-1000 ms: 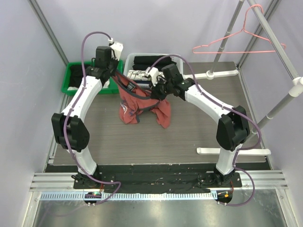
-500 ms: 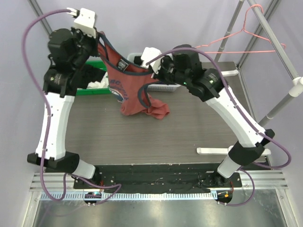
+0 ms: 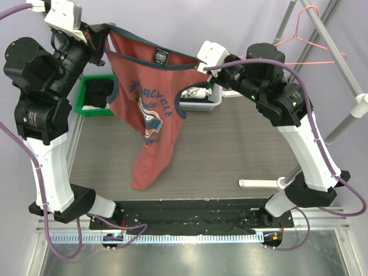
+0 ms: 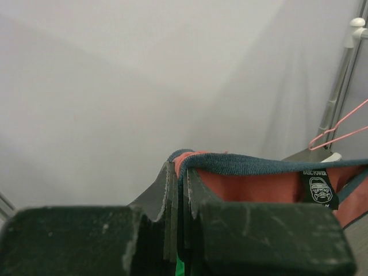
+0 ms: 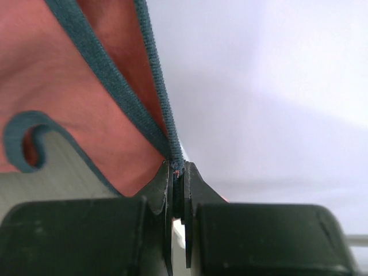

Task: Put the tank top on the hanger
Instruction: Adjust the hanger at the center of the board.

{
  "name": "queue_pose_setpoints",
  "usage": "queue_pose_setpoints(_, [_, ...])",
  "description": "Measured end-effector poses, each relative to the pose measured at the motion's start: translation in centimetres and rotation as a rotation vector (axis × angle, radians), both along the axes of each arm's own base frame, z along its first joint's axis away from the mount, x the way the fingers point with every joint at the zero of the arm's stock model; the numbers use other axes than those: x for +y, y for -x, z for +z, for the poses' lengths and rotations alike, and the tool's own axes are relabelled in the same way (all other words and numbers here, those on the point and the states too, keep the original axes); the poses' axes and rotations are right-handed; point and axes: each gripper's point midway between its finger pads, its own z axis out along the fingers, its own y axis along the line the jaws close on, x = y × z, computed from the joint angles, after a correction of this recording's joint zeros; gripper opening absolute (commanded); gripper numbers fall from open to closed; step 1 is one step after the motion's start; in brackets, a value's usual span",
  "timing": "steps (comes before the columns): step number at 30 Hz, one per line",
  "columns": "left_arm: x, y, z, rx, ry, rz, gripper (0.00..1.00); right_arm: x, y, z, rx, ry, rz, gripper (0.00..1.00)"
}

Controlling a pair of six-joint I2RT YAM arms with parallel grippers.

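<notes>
Lifted higher: tank top [image 3: 146, 109], now spread; left tool [image 4: 178, 169], right tool [image 5: 178, 167] pinching its trim.

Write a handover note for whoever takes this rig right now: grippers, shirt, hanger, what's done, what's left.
The left gripper is shut on the tank top's trim at one shoulder; the right gripper on the other.
The tank top hangs spread between them over the table.
The hanger hangs bare on the rack rail, far right.
Done: lifting. Left: getting it onto the hanger.

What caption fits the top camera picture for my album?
Left end effector and right end effector hold the tank top up high; the hanger hangs bare.
</notes>
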Motion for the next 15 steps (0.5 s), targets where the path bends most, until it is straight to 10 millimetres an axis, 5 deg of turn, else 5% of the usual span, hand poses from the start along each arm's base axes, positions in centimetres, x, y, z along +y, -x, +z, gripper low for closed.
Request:
queue_pose_setpoints(5, [-0.7,-2.3,-1.8,0.059,-0.012,-0.003,0.0,-1.7,-1.6,-0.1,-0.069,0.09,-0.097,0.01])
queue_pose_setpoints(15, [-1.7,-7.1,-6.8,0.177,-0.048,0.04,0.0,-3.9,-3.7,3.1,-0.19,0.033,-0.263,0.01])
